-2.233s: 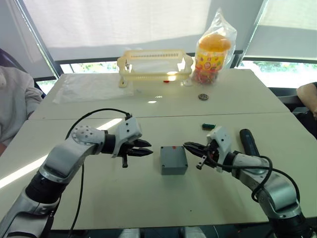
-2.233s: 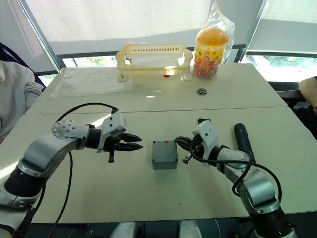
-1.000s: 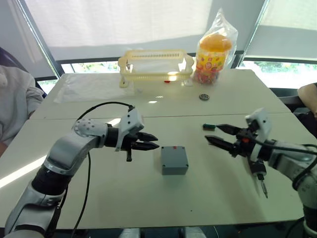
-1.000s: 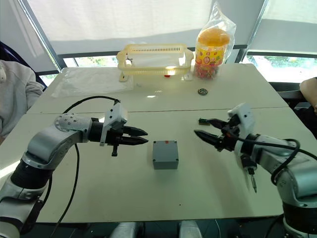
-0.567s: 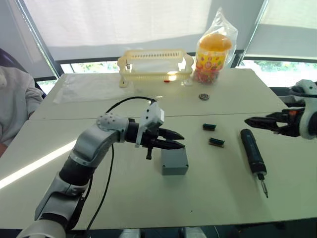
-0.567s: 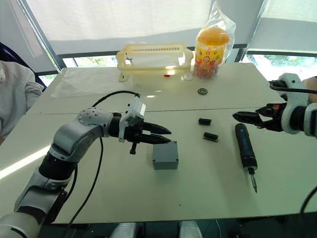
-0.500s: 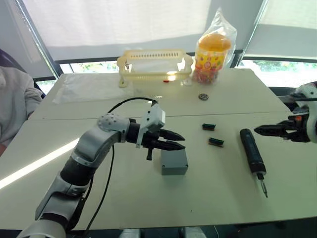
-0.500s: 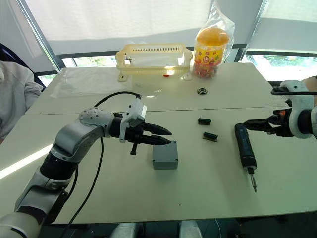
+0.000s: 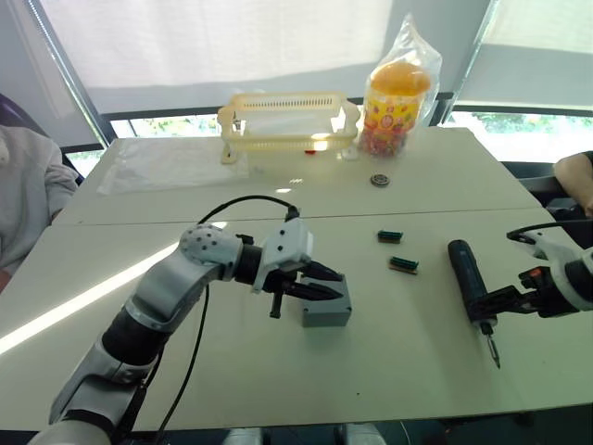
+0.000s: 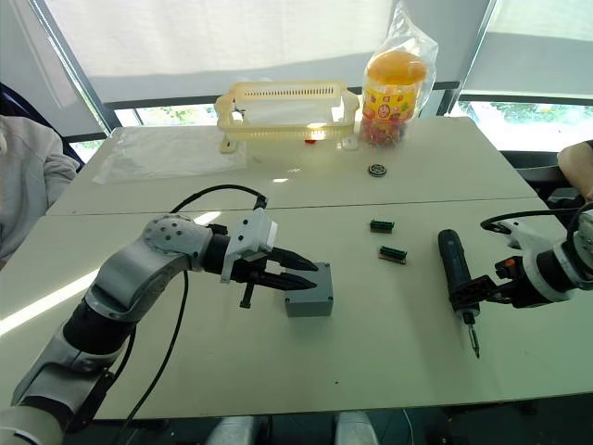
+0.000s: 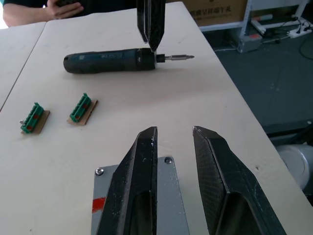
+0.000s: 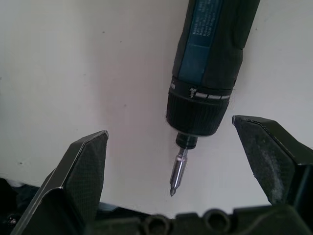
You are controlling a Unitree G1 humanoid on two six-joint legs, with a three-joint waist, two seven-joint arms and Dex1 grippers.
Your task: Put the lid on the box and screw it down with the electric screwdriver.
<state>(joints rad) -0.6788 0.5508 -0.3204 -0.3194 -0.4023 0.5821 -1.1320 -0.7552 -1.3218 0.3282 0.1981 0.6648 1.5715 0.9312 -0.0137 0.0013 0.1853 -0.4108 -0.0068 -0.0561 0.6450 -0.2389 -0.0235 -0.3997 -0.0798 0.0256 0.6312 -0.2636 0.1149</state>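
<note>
- Your left gripper (image 10: 298, 274) has its jaws parted a little and grasping nothing; the tips hang over the box (image 10: 310, 290), one finger (image 11: 134, 181) above the lid (image 11: 166, 196), and you can't tell from these views whether they touch it
- Your right gripper (image 12: 178, 161) has its jaws spread wide and empty, straddling the bit end of the electric screwdriver (image 10: 455, 265) without gripping it
- That screwdriver lies flat on the table (image 10: 389, 362), well to the right of the box, with its thin metal bit (image 12: 177, 171) pointing toward the near edge
- Judging by the flat grey top with two screw heads at its corners in the left wrist view, the lid is already seated on the box, red mark (image 11: 98, 204) on its top
- By my reading, the placing step is done and the screwing is not: the tool is untouched, so you have to close on its body, lift it, and bring the bit to each corner while the left jaws steady the box
- Count: one box with one lid, one electric screwdriver, two small green connector blocks (image 10: 382, 224) on the table between box and screwdriver
- Farther back: one yellow slotted basket (image 10: 287, 113), one bagged jar of sweets (image 10: 397, 88), one small round disc (image 10: 376, 171), one clear plastic sheet (image 10: 167, 153)
</note>
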